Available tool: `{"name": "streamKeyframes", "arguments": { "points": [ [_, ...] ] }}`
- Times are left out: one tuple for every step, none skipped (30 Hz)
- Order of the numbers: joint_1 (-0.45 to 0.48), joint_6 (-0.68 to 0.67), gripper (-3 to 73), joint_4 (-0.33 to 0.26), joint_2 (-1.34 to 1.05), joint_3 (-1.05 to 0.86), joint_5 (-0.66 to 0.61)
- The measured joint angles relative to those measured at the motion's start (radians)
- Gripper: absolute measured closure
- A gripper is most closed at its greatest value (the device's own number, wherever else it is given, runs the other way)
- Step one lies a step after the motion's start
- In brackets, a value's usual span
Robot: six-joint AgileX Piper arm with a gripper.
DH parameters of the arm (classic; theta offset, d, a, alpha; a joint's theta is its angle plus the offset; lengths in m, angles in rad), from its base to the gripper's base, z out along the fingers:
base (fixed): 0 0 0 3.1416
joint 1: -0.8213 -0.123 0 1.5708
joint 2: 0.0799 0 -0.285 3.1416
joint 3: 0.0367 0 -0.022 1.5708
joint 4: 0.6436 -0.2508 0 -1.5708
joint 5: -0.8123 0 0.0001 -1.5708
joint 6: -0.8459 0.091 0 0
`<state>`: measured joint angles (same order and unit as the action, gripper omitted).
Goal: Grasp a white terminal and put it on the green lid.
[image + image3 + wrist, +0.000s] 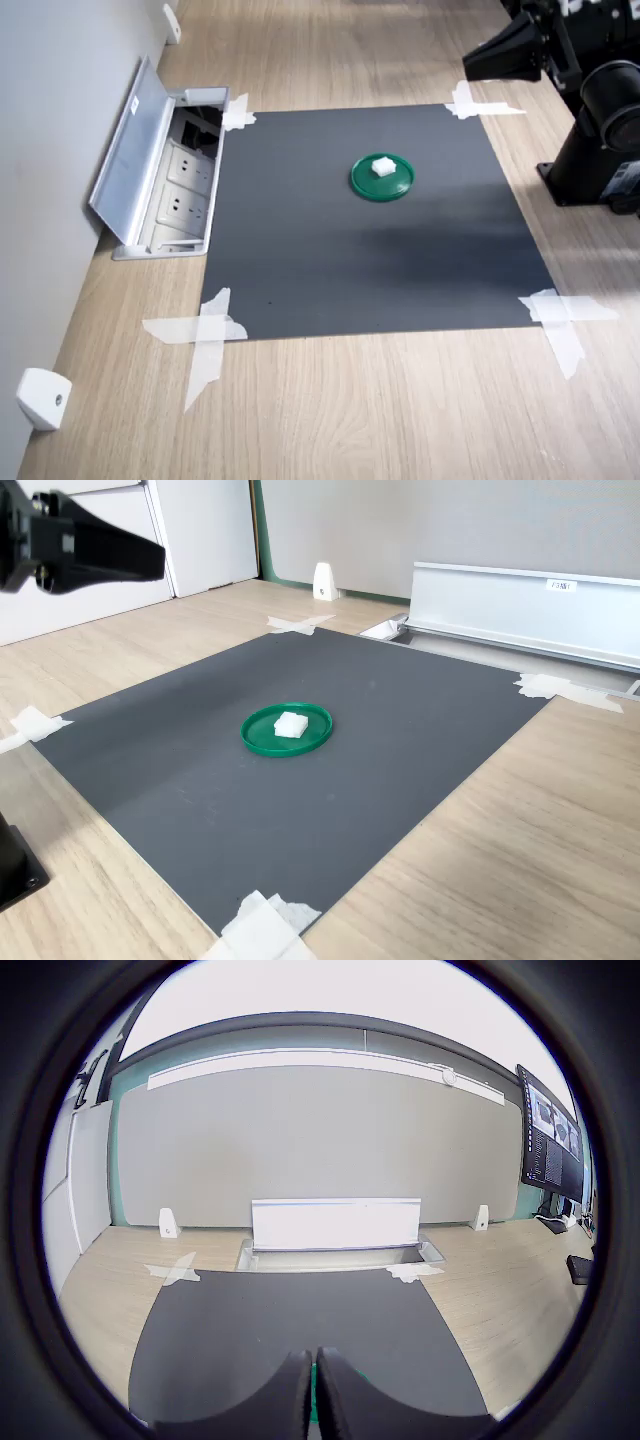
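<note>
White terminal (pixel 381 167) rests on green lid (pixel 396 186). Gripper (pixel 314 1395) jaws pressed together, empty. No legible writing.

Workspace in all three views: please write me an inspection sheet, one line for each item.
Surface: black mat taped at its corners onto a wooden desk.
Job's things: white terminal lies on the green lid, near the mat's middle.
Clutter: white wedge piece by the wall.
Gripper: gripper shut, empty, raised clear of the lid.
Cables: nothing seen.
Surroundings: open socket box in the desk; monitor in the wrist view.
</note>
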<state>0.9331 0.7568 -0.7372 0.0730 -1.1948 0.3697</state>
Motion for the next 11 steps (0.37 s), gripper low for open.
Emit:
{"name": "streamKeyframes", "arguments": {
  "points": [
    [0.000,0.000,70.2,-0.002,-0.016,-0.008,-0.001],
    [0.000,0.000,70.2,-0.003,-0.025,-0.016,-0.001],
    [0.000,0.000,70.2,-0.003,-0.027,-0.023,-0.001],
    [0.000,0.000,70.2,-0.003,-0.028,-0.030,0.000],
    [0.000,0.000,70.2,-0.003,-0.028,-0.038,0.000],
    [0.000,0.000,70.2,-0.003,-0.028,-0.047,0.000],
    [0.000,0.000,70.2,-0.003,-0.028,-0.057,0.000],
    [0.000,0.000,70.2,-0.003,-0.028,-0.068,0.000],
    [0.000,0.000,70.2,-0.003,-0.028,-0.079,-0.001],
    [0.000,0.000,70.2,-0.003,-0.028,-0.090,-0.001],
    [0.000,0.000,70.2,-0.003,-0.028,-0.098,-0.003]
  ]
}}
